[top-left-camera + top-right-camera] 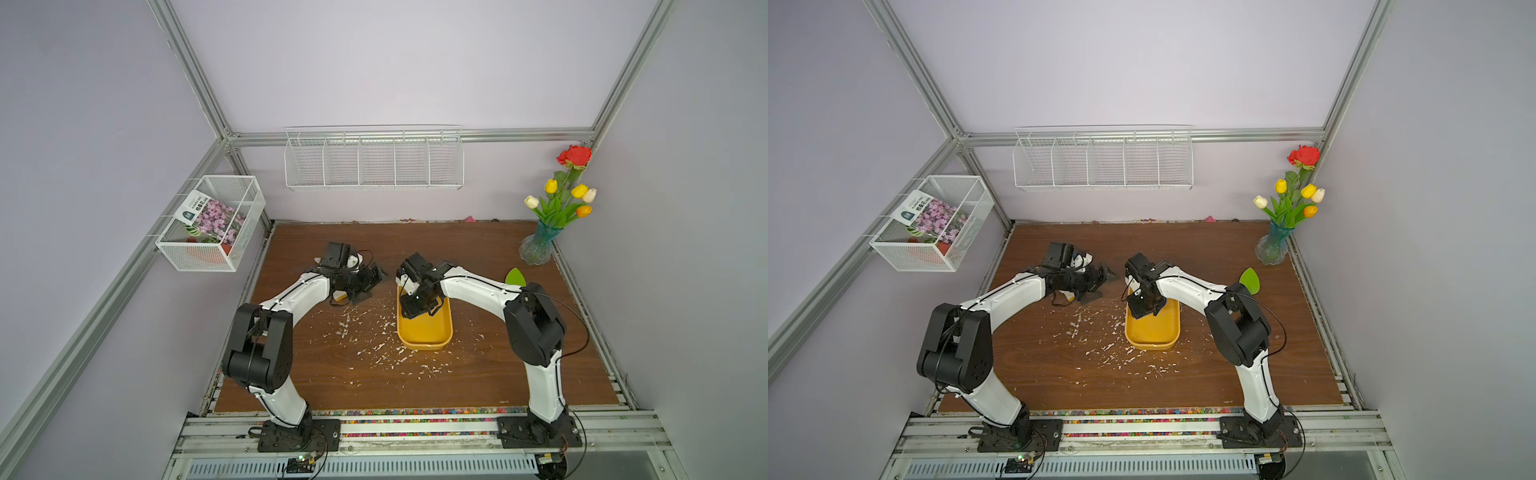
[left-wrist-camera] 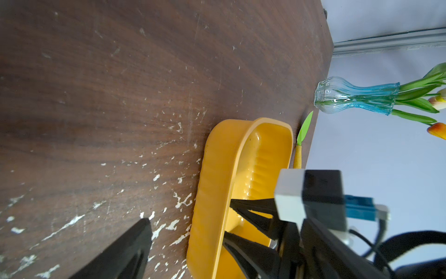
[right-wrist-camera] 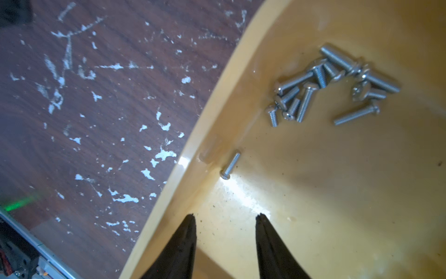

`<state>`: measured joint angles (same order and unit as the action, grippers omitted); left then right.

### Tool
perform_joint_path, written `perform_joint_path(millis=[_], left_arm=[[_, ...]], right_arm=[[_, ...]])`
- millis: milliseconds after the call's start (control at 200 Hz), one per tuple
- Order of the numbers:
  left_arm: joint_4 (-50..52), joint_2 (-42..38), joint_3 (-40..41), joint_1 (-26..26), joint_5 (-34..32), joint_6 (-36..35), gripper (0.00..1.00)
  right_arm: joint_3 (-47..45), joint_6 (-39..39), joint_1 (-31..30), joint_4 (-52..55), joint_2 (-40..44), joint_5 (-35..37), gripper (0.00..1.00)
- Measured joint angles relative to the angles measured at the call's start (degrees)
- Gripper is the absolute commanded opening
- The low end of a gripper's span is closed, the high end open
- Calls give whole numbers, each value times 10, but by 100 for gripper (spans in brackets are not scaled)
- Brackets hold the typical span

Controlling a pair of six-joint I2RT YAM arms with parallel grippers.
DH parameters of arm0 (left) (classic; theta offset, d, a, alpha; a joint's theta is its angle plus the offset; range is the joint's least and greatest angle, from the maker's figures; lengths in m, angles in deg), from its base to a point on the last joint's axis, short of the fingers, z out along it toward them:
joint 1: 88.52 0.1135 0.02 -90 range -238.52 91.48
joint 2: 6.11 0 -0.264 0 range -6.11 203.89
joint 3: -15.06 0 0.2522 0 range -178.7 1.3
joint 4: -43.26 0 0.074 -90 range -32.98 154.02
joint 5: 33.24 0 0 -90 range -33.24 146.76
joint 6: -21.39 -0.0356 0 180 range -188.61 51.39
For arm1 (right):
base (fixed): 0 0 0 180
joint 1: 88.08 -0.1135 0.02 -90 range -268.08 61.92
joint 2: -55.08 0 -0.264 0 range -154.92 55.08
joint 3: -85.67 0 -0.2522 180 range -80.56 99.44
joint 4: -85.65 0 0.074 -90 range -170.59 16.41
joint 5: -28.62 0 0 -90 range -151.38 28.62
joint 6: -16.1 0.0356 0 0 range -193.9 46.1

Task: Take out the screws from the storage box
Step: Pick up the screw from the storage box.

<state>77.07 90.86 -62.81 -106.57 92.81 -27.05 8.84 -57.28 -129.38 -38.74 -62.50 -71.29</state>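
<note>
The yellow storage box (image 1: 424,332) (image 1: 1152,334) lies mid-table. The right wrist view looks into it: a heap of silvery screws (image 3: 325,84) rests on its floor (image 3: 325,193), and one single screw (image 3: 230,164) lies by the wall. My right gripper (image 1: 413,309) (image 3: 225,216) reaches down inside the box, open, with nothing between its fingers; the single screw lies just ahead of the tips. My left gripper (image 1: 371,284) (image 1: 1099,283) hovers wide open and empty over the table left of the box. In the left wrist view one of its fingers (image 2: 131,246) shows, beside the box (image 2: 217,181).
White flecks (image 1: 374,332) litter the wood around the box. A glass vase of flowers (image 1: 538,245) and a green-bladed tool with a yellow handle sit at the back right. White wire baskets hang on the back wall (image 1: 374,162) and the left wall (image 1: 212,224).
</note>
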Motion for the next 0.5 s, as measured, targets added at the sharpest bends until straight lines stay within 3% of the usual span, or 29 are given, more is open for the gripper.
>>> perform_joint_path(millis=[500], left_arm=[[2,0,1,0,0,-2,100]], right_arm=[[19,22,0,6,-21,29,39]])
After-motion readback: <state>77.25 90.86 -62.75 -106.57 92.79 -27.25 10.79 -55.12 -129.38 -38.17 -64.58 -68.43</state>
